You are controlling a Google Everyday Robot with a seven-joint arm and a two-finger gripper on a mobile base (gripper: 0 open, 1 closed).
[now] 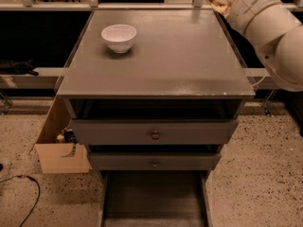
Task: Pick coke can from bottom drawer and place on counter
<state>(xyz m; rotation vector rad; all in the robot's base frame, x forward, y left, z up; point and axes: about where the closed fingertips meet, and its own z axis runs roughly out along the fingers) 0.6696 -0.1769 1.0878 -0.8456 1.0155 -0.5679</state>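
Note:
The bottom drawer [154,197] is pulled out at the foot of the grey cabinet, and the visible part of its dark floor is bare. No coke can shows in this view. The counter [180,56] is the wide grey top slab. My white arm [270,22] reaches in from the upper right, above the counter's far right corner. The gripper itself is partly out of view beyond the top edge of the frame.
A white bowl [119,37] sits on the counter's far left. Two shut drawer fronts with round knobs [155,135] lie above the open drawer. An open cardboard box [59,145] stands left of the cabinet, and a black cable [23,193] lies on the speckled floor.

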